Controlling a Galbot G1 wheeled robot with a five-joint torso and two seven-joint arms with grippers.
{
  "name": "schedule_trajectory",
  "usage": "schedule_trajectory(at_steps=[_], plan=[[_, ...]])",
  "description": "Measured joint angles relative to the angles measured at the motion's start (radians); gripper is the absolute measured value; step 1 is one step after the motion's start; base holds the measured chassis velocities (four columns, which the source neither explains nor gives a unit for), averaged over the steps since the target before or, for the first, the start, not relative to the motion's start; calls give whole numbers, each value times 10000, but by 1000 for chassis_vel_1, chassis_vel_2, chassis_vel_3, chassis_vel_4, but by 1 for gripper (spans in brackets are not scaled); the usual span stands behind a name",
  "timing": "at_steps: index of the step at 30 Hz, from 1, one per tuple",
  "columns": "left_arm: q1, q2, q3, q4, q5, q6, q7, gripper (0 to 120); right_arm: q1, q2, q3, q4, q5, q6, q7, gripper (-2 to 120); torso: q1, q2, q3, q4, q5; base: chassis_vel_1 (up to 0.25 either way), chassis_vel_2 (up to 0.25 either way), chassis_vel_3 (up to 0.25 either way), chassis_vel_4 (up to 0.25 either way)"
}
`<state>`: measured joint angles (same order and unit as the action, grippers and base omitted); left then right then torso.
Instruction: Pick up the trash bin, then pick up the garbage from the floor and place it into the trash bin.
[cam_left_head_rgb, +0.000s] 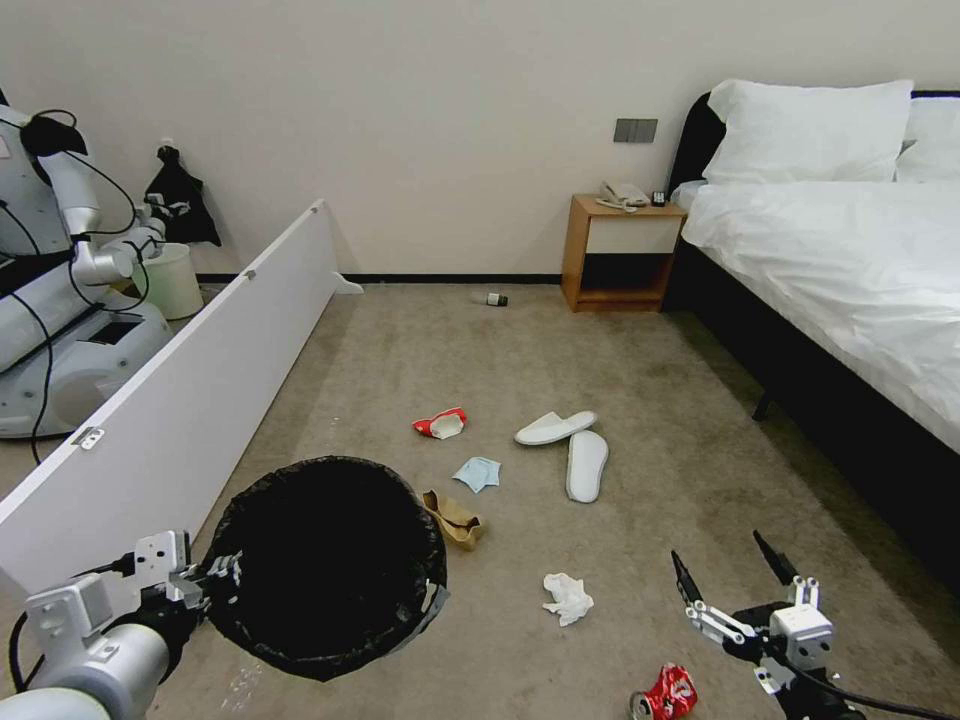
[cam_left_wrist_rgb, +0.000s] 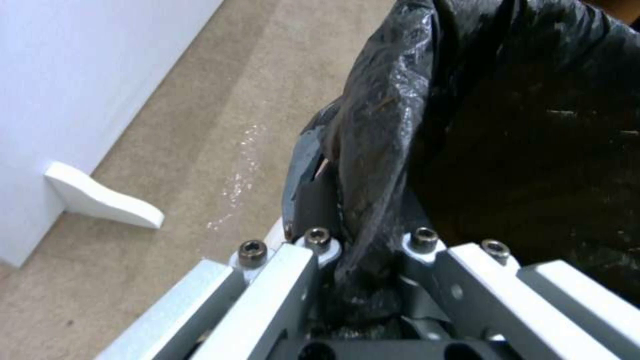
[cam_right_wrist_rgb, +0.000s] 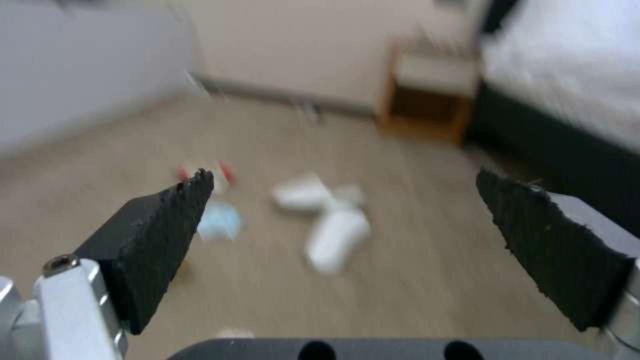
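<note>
Head view shows the left hand (cam_left_head_rgb: 225, 572) clamped on the trash bin (cam_left_head_rgb: 330, 565) rim; the right hand (cam_left_head_rgb: 730, 572), fingers spread and empty, hangs high above the floor, to the right of the crushed can (cam_left_head_rgb: 668, 692). Beyond lies the tissue (cam_left_head_rgb: 567, 598), farther the slippers (cam_left_head_rgb: 565, 448). Garbage collecting begins; next needs lowering onto the can.

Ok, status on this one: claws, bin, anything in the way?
Left claw shut on trash bin rim. Right claw open, above the floor near crushed red can. Garbage scattered on the floor; nothing blocking.
</note>
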<state>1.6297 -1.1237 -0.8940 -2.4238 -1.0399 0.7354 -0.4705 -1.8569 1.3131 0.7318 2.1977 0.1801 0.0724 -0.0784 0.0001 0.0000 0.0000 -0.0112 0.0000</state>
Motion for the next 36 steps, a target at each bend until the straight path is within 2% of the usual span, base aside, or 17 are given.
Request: schedule_trajectory(at_steps=[2, 3, 4, 5, 7, 12, 19, 21, 27, 36], plan=[[1, -4, -106, 19, -21, 0, 0, 4, 16, -172, -308, 0, -94, -1150, 806, 100, 0, 0, 0, -2, -1, 0, 0, 0, 0], [1, -4, -106, 19, -21, 0, 0, 4, 16, -172, -308, 0, -94, -1150, 806, 100, 0, 0, 0, -2, -1, 0, 0, 0, 0], [0, 0, -155, 29, -44, 0, 0, 4, 68, -215, -426, -33, 3, -1603, 923, 100, 0, 0, 0, -1, -1, 0, 0, 0, 0], [0, 0, -155, 29, -44, 0, 0, 4, 68, -215, -426, -33, 3, -1603, 923, 100, 0, 0, 0, -1, -1, 0, 0, 0, 0], [-1, 30, -237, 50, -96, 0, 1, 4, 173, -256, -604, -236, 293, -2220, 748, 100, 0, 0, 0, 0, 0, 0, 0, 0, 0], [0, 72, -318, 70, -166, 0, 3, 4, 285, -323, -710, -616, 441, -2735, 600, 100, 0, 0, 1, -1, 0, 0, 0, 0, 0], [4, 97, -342, 105, -205, 0, 10, 4, 395, -399, -693, -1262, 363, -2852, 463, 100, 0, 0, 0, -1, 0, 0, 0, 0, 0], [13, 94, -343, 109, -224, 0, 19, 4, 417, -374, -786, -1648, 136, -2514, 507, 100, 0, 0, 0, -1, 0, 0, 0, 0, 0], [50, 91, -471, 108, -335, 0, 31, 4, 491, -322, -920, -2307, -259, -2384, 557, 100, 0, 0, 0, -1, 0, 0, 0, 0, 0], [154, 100, -629, 59, -439, 0, 58, 4, 977, -227, -1008, -3175, -435, -2771, 332, 100, 0, 0, 1, -1, 0, 0, 0, 0, 0]])
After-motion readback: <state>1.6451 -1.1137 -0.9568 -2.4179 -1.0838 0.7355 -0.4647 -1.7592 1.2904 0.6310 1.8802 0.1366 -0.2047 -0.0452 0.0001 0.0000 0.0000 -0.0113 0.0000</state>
